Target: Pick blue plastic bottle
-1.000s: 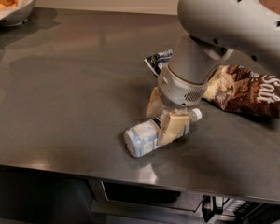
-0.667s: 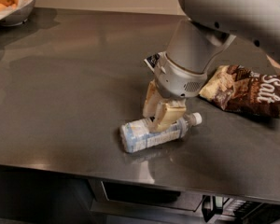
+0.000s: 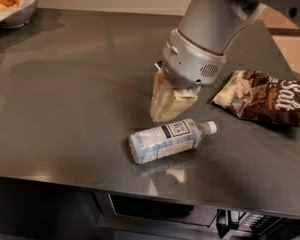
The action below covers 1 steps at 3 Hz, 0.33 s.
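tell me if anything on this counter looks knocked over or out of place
The blue plastic bottle lies on its side on the counter, white cap pointing right toward the brown snack bag, not upright. Its cap is on and nothing looks spilled. The gripper hangs just behind it, not holding it.

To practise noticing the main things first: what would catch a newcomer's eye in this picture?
The big grey arm holds its claw just behind a blue plastic bottle lying on its side on the dark counter, cap pointing right. A brown snack bag lies at the right edge.
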Available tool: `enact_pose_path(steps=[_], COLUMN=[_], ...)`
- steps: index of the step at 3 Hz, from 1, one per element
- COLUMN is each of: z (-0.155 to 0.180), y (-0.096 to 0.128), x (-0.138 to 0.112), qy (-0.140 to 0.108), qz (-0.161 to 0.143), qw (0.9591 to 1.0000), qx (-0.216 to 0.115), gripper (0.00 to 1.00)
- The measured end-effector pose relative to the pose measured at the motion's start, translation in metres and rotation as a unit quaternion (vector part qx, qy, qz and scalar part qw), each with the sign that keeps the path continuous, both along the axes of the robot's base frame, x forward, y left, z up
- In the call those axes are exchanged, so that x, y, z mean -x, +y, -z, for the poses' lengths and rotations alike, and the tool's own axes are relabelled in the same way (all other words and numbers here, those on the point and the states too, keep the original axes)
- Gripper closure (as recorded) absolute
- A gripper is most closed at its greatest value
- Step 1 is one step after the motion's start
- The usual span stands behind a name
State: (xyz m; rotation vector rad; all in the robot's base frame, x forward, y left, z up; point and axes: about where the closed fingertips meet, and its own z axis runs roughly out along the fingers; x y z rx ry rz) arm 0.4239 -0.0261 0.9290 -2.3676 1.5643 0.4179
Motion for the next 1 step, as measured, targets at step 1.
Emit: enact_pose_path(steps=[1], z=[-0.0008], y=[0.0025], x=[-0.0022], qy=[-0.006], qz=[0.002], qw=[1.0000], qx=[-0.003], gripper=[0.82])
